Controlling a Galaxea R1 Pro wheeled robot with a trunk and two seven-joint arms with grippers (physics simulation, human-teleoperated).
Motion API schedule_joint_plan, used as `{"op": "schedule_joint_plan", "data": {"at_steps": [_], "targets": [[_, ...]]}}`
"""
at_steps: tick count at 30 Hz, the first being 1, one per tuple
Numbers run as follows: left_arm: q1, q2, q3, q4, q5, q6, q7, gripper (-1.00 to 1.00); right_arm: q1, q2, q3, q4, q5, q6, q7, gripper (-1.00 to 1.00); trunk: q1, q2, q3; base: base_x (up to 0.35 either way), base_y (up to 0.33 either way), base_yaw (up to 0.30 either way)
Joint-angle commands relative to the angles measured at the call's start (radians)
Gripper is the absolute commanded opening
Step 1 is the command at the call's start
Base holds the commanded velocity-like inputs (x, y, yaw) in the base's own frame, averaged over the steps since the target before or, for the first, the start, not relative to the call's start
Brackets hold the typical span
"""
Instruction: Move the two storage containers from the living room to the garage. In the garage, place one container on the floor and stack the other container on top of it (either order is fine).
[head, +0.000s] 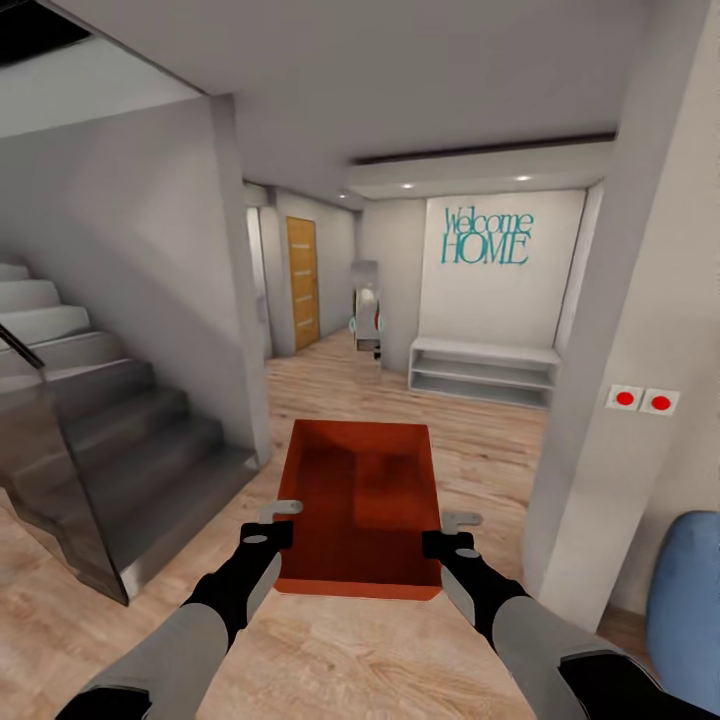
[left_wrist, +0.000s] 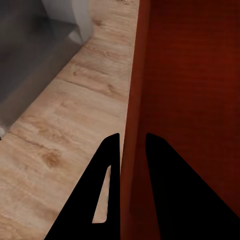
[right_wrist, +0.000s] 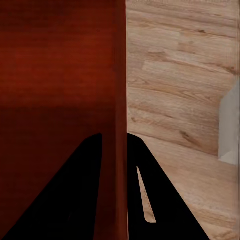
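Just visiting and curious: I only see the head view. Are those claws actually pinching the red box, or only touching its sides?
Observer: Pinching. The left claw has one finger inside and one outside the storage container wall.
Operator: And the other claw?
Observer: The right claw straddles its wall in the same way.
Operator: Is the box resting on anything?
Observer: No. Beside the wall, both wrist cameras look down on wood floor well below the box.
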Motion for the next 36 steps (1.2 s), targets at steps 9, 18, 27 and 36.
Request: {"op": "schedule_joint_plan", "data": {"at_steps": [9,18,27,36], "targets": [[0.001,0.006,-0.005,-0.002,-0.007,0.01,0.018,-1.0,-0.001,-0.021,-0.002,-0.002,0.007,-0.003,-0.005,-1.0,0.001,-0.001,0.0,0.324,0.0,-0.198],[0.001,0.006,-0.005,-0.002,-0.007,0.01,0.018,-1.0,-0.001,-0.021,-0.002,-0.002,0.007,-0.003,-0.007,-1.0,0.001,-0.001,0.0,0.324,0.0,-0.013],[0.001,0.006,-0.005,-0.002,-0.007,0.011,0.018,-1.0,-0.001,-0.021,-0.002,-0.002,0.007,-0.003,-0.007,-1.0,0.001,-0.001,0.0,0.324,0.0,0.0],[0.001,0.006,-0.005,-0.002,-0.007,0.011,0.018,-1.0,-0.001,-0.021,-0.001,-0.002,0.007,-0.003,-0.007,-1.0,0.001,-0.001,0.0,0.324,0.0,0.0]]}}
